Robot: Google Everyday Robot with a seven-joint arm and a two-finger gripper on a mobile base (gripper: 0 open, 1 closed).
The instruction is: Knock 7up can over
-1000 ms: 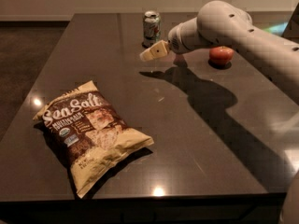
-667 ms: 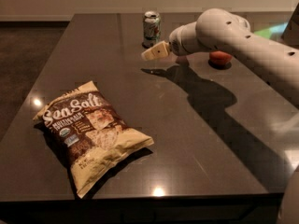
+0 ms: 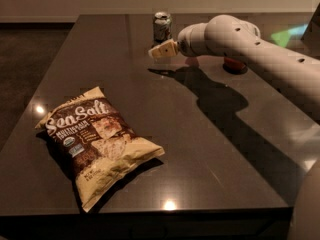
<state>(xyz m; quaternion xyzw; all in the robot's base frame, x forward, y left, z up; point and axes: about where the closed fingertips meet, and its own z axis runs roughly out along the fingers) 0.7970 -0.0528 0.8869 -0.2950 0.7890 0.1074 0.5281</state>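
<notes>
Item: gripper point(image 3: 160, 50), jaws wide open, held just before upright 7up can point(image 3: 162, 26) on bench point(image 3: 125, 84). Risk: can merely slid, not toppled, if struck low.

Dark glossy counter point(image 3: 150, 99), long, stretching away from viewer. Sea-salt chip bag point(image 3: 97, 144) flat on near left part, label up, lying at slant, well apart from rest. 7up can point(image 3: 162, 26) upright near far edge. Red apple point(image 3: 234, 64) on counter right of can, mostly hidden behind arm point(image 3: 240, 39). Gripper point(image 3: 161, 50) hovers above counter just in front of can; contact unclear. Arm's shadow point(image 3: 220, 104) across surface. Light glint point(image 3: 169, 204) near front edge.
</notes>
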